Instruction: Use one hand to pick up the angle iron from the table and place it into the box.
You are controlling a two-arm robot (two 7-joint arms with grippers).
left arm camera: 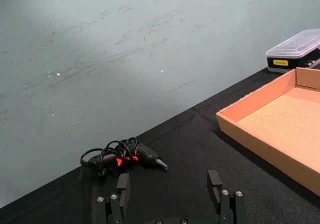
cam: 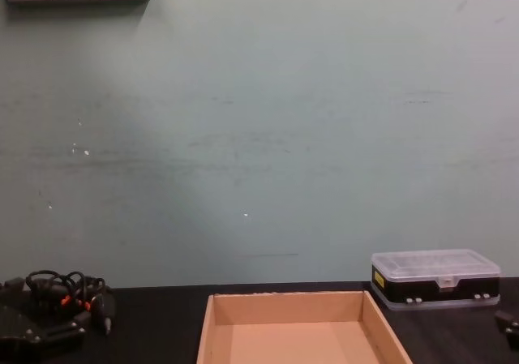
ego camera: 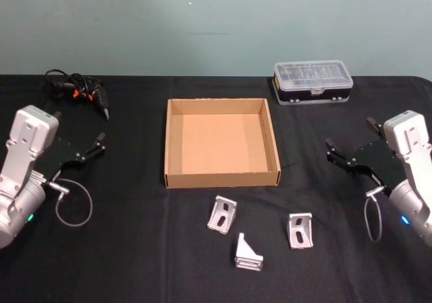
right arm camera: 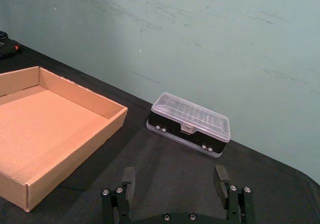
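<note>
Three silver angle irons lie on the black table in front of the box: one on the left, one on the right and one nearest me. The tan cardboard box stands mid-table with nothing inside; its walls also appear in the left wrist view, the right wrist view and the chest view. My left gripper hovers open at the table's left side. My right gripper hovers open at the right side. Both are well apart from the irons and hold nothing.
A clear-lidded plastic case sits behind the box to the right. A tangle of black cables with orange bits lies at the back left. A teal wall rises behind the table.
</note>
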